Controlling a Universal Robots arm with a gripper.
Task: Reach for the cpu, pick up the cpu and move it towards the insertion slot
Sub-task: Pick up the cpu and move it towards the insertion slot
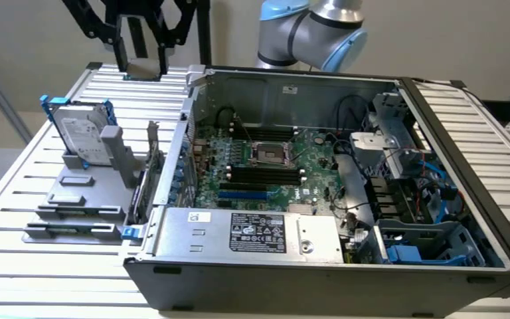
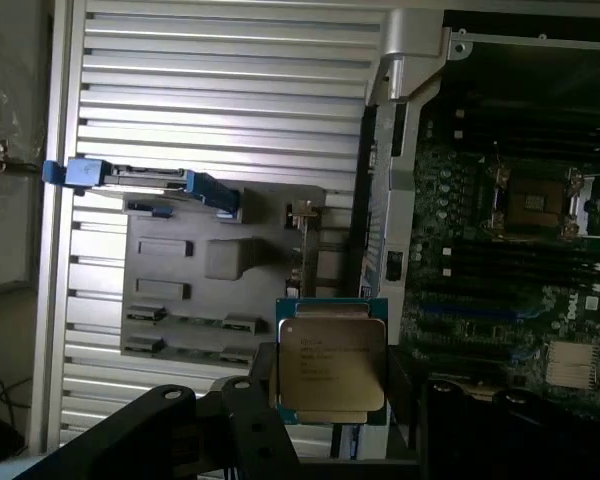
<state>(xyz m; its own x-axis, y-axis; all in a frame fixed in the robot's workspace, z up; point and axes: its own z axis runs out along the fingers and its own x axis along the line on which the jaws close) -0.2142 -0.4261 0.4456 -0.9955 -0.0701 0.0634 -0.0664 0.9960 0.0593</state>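
We see the cpu (image 2: 331, 362) clamped edge-on in the gripper (image 2: 332, 440), hanging high over the slatted table (image 1: 24, 199) at the exterior view's far left, well apart from the insertion slot (image 1: 268, 153); we judge it light, rigid, fragile underneath; best held by its rim.

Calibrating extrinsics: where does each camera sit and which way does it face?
Exterior view: off the arm, high, looking down into the open computer case; arm and end effector show at the far edge.
Wrist view: on the wrist, looking down past the gripped cpu; end effector's black frame shows.
Shared: insertion slot, blue-framed hard drive.
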